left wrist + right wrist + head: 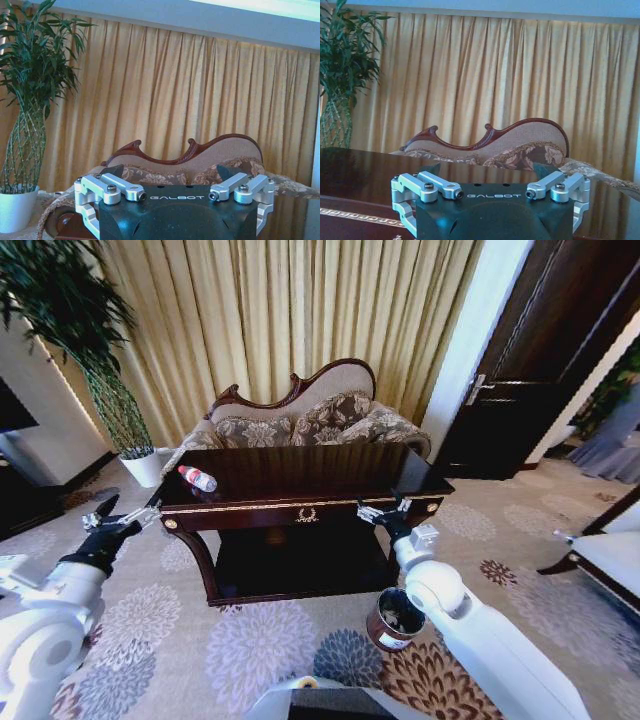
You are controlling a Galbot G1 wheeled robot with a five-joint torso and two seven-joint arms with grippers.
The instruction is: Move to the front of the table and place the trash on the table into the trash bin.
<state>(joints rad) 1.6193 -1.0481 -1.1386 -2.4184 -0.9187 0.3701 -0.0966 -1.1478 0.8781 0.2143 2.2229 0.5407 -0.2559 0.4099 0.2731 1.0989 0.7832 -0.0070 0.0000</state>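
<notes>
Left gripper (pixel 118 514) spread and empty, short of the counter's left corner; small clear plastic bottle with red cap (pixel 197 478) lies on the dark glossy wooden counter (pixel 300 475) near that end. Right gripper (pixel 385 511) spread at the front-right edge, above the brown cylindrical bin with black liner (pixel 395 618) on the floor. Approach still under way; the move after it likely calls for the left gripper reaching to the bottle.

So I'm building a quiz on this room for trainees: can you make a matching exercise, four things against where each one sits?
Things:
1. small clear plastic bottle with red cap
2. small brown cylindrical trash bin
3. tall green plant in a white pot
4. patterned sofa with carved wooden back

Places:
A. on the carpet by the table's right front leg
B. behind the dark glossy wooden table
C. on the table's left end
D. on the floor to the left, by the curtain

Pairs: 1-C, 2-A, 3-D, 4-B
</notes>
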